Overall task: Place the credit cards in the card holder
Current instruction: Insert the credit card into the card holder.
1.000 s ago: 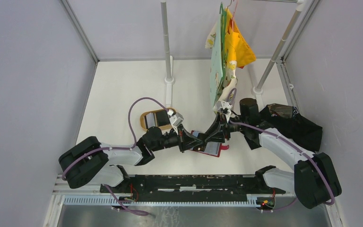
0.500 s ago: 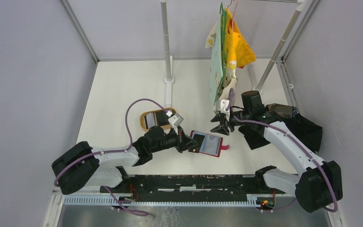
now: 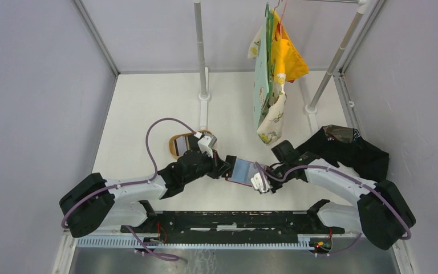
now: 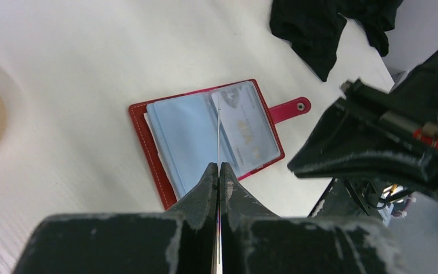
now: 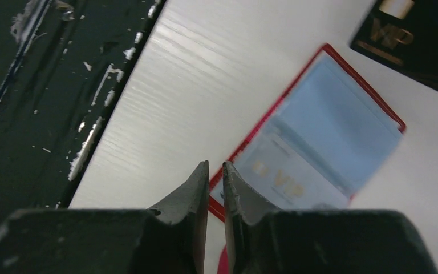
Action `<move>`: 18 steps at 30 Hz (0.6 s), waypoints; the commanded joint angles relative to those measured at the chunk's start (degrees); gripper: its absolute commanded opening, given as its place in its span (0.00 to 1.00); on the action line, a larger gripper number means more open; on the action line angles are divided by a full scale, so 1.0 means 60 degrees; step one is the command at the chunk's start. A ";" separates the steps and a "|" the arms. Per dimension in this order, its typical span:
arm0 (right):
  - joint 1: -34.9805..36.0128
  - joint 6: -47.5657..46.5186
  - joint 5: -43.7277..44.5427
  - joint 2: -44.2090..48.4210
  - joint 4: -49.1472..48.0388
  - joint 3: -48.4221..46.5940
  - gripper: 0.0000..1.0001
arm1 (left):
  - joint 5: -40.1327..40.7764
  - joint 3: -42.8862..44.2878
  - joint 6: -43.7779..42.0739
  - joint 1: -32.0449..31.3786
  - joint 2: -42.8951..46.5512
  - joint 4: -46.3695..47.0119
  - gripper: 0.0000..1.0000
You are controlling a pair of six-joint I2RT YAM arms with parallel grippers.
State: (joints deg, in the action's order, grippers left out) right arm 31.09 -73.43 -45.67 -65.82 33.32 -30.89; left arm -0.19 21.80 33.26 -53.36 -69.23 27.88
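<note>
— At the left of the bench (image 4: pixel 91 51), what did you see?

— At that side stood the tan oval tray (image 3: pixel 177 145), with some flat things inside that I could not make out. Just right of it were the left fingers (image 4: pixel 214 174). They were pressed fully together on a thin credit card (image 4: pixel 218 131), which was held broad face up and pointed away from the wrist.

— And where was the card holder (image 4: pixel 185 134)?

— It lay open and flat on the bench, directly under that card, with its grey-blue lining up and its snap tab toward the right. Whether the far edge of the card touched the lining, I could not tell. One pale card (image 4: pixel 245 125) sat in the pocket on the tab side.

— What about the right fingers (image 5: pixel 205 177)?

— They hung over an edge of the holder with only a narrow slit between them, and nothing was in that slit. Further right, a black cloth (image 3: pixel 353 151) lay crumpled on the bench.
</note>
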 commanded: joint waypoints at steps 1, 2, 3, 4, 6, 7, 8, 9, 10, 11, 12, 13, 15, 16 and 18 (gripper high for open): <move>0.0934 -0.1217 0.0467 -0.0815 0.0083 -0.0193 0.16 | 0.0545 0.0257 -0.0249 0.0011 -0.0195 0.0641 0.02; 0.1054 -0.1198 0.0621 -0.1047 0.0075 -0.0199 0.14 | 0.0540 0.0249 -0.0203 0.0025 -0.0294 0.0768 0.02; 0.1175 -0.1155 0.0826 -0.1246 0.0021 -0.0177 0.13 | 0.0519 0.0261 -0.0153 0.0016 -0.0392 0.0872 0.02; 0.1270 -0.1058 0.1067 -0.1390 -0.0107 -0.0130 0.13 | 0.0504 0.0283 -0.0077 0.0017 -0.0498 0.0971 0.02; 0.1435 -0.0721 0.1620 -0.1654 -0.0421 -0.0082 0.12 | 0.0504 0.0306 0.0097 0.0017 -0.0692 0.1175 0.02; 0.1487 -0.0491 0.1943 -0.1746 -0.0554 -0.0101 0.11 | 0.0480 0.0307 0.0214 0.0017 -0.0781 0.1318 0.02; 0.1491 -0.0280 0.2221 -0.1788 -0.0708 -0.0130 0.11 | 0.0490 0.0296 0.0302 0.0017 -0.0858 0.1448 0.02; 0.1492 -0.0071 0.2549 -0.1795 -0.0813 -0.0173 0.11 | 0.0486 0.0272 0.0403 0.0019 -0.0909 0.1614 0.02; 0.1496 0.0201 0.2885 -0.1765 -0.0971 -0.0204 0.11 | 0.0494 0.0260 0.0476 0.0017 -0.0956 0.1767 0.02; 0.1476 0.0407 0.3177 -0.1699 -0.1074 -0.0212 0.11 | 0.0486 0.0270 0.0566 0.0024 -0.1011 0.1896 0.02; 0.1449 0.0550 0.3524 -0.1634 -0.1244 -0.0201 0.11 | 0.0493 0.0276 0.0668 0.0011 -0.1079 0.2027 0.02; 0.1363 0.0678 0.3795 -0.1570 -0.1365 -0.0184 0.11 | 0.0475 0.0290 0.0765 0.0022 -0.1162 0.2181 0.02; 0.1123 0.0712 0.4219 -0.1527 -0.1423 -0.0165 0.11 | 0.0457 0.0359 0.1002 0.0017 -0.1412 0.2436 0.02; 0.0978 0.0684 0.4238 -0.1525 -0.1353 -0.0188 0.11 | 0.0483 0.0385 0.1117 0.0020 -0.1519 0.2532 0.02; 0.0720 0.0504 0.3899 -0.1493 -0.0963 -0.0342 0.11 | 0.0637 0.0422 0.1399 0.0010 -0.1739 0.2656 0.02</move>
State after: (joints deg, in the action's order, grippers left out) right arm 38.17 -71.29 -28.97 -74.72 24.93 -31.97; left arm 1.48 22.00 36.45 -53.36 -77.45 37.10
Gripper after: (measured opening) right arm 0.113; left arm 0.032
